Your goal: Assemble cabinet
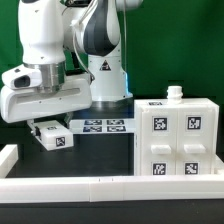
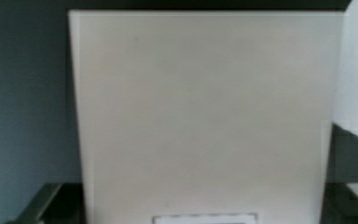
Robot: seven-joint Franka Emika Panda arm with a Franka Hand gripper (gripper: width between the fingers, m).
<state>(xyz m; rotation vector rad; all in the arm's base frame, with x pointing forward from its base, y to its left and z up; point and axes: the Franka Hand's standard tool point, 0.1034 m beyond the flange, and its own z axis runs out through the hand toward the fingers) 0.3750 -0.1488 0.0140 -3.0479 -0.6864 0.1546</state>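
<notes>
The cabinet's large white box (image 1: 176,140) stands at the exterior view's right, with tagged drawer blocks on its front and a small knob on top. My gripper (image 1: 45,122) is at the left, low over the table, its fingers on either side of a small white tagged block (image 1: 53,136). In the wrist view this block (image 2: 202,110) fills the frame. A dark finger (image 2: 48,206) lies against each of its long edges, so the gripper is shut on it. A tag edge shows at the block's near end.
The marker board (image 1: 106,125) lies flat between the block and the cabinet box. A long white rail (image 1: 110,183) runs along the front, and another piece (image 1: 8,156) stands at the left. The arm's base (image 1: 105,80) rises behind the marker board.
</notes>
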